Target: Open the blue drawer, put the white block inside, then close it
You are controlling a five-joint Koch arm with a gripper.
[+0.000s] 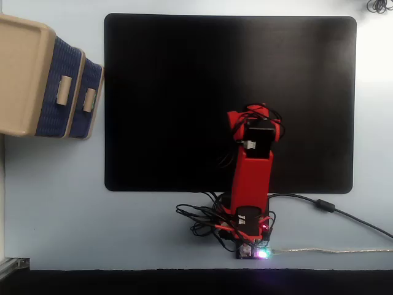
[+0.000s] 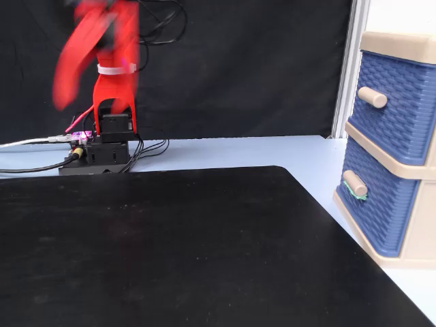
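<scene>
The blue drawer [image 1: 93, 92] [image 2: 381, 204] is the lower one in the beige cabinet [image 1: 21, 74] [image 2: 409, 48]. It sits shut, its beige tab handle [image 2: 354, 184] facing the mat. The white block is nowhere in either fixed view. My red arm [image 1: 252, 172] [image 2: 112, 75] reaches out over the mat from its base at the mat's near edge, far from the cabinet. The gripper [image 1: 256, 118] is bunched at the top of the arm under cables, so its jaws do not show apart. In the side fixed view the upper arm is blurred.
The upper blue drawer [image 1: 61, 89] [image 2: 398, 102] is shut too. A large black mat [image 1: 184, 74] [image 2: 170, 245] covers the table's middle. Cables [image 1: 202, 221] and the controller board [image 1: 252, 251] lie around the arm's base, and a black cord [image 1: 344, 215] runs off to the right.
</scene>
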